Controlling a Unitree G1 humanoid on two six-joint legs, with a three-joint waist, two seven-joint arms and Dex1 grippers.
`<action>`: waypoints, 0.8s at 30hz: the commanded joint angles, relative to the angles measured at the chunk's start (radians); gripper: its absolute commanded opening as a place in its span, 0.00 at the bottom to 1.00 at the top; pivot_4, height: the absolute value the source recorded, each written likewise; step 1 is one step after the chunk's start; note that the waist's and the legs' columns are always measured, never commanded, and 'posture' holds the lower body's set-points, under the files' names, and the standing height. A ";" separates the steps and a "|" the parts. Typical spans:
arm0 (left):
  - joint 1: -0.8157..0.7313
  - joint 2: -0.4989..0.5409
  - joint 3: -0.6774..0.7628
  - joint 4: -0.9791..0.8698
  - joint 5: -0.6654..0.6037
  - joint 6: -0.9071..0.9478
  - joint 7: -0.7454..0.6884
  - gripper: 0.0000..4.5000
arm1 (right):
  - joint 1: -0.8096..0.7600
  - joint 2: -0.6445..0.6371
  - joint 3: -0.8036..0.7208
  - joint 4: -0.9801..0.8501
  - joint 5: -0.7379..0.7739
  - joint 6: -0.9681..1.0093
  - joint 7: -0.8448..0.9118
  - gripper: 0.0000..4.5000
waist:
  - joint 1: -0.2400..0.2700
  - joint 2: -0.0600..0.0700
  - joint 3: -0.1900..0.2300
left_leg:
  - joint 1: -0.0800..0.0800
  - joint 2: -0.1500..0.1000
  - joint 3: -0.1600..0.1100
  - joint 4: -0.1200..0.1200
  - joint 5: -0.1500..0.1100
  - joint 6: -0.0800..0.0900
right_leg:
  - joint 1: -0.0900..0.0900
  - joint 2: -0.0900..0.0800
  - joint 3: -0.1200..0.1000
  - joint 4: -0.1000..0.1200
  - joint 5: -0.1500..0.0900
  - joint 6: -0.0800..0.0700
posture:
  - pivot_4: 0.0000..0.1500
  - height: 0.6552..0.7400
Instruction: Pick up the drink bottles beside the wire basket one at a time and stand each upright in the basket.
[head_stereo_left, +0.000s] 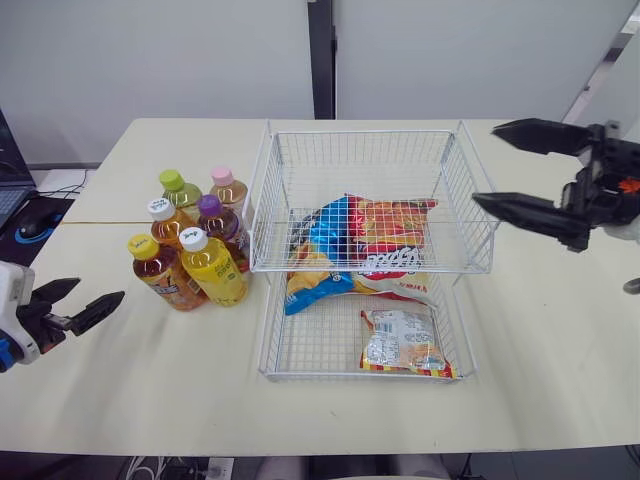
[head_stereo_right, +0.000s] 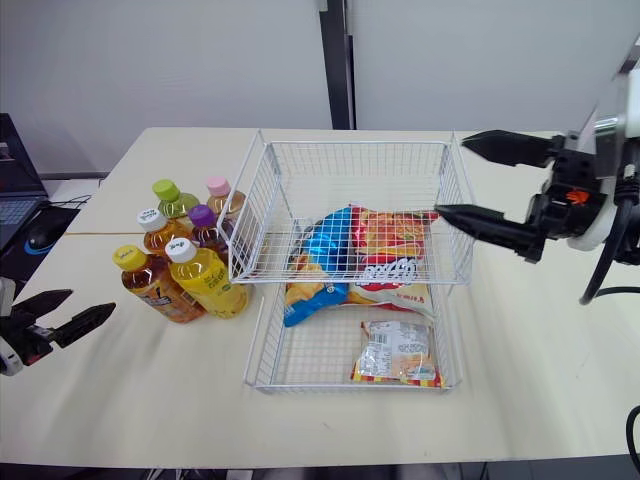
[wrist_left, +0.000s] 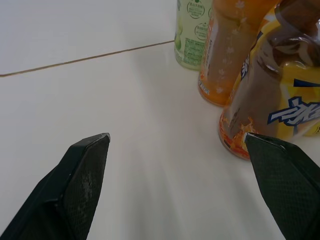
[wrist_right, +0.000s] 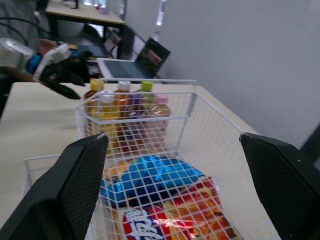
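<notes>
left pincer (head_stereo_left: 98, 291) spread near bottle (wrist_left: 280, 95) with blue-lettered yellow label.

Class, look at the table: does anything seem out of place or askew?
Nothing has spilled; the six plastic drink bottles stand upright beside the white wire basket. Colourful snack bags lie inside its lower tier, leaving the upper floor free for the bottles.
</notes>
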 joint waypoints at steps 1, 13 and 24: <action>0.016 -0.005 0.044 -0.048 -0.016 0.002 0.012 0.99 | -0.048 0.017 0.073 -0.051 0.027 0.012 0.008 1.00 | 0.000 0.000 0.000 | -0.001 0.000 0.000 0.000 0.000 0.000 | -0.001 0.000 0.000 0.000 0.000 0.000 | 1.00 1.00; 0.055 -0.023 0.064 -0.093 -0.027 0.010 0.026 0.99 | -0.058 0.157 0.221 -0.138 0.022 0.034 -0.084 1.00 | 0.000 -0.001 -0.001 | -0.003 0.000 0.001 -0.001 0.000 0.000 | -0.005 0.000 0.000 0.001 0.001 -0.001 | 1.00 1.00; 0.096 -0.028 0.103 -0.152 -0.045 0.023 0.019 0.99 | -0.084 0.169 0.229 -0.123 0.065 0.065 -0.090 1.00 | 0.000 -0.001 -0.001 | -0.003 0.001 0.001 -0.001 0.000 0.000 | -0.005 0.000 0.000 0.001 0.001 -0.001 | 1.00 1.00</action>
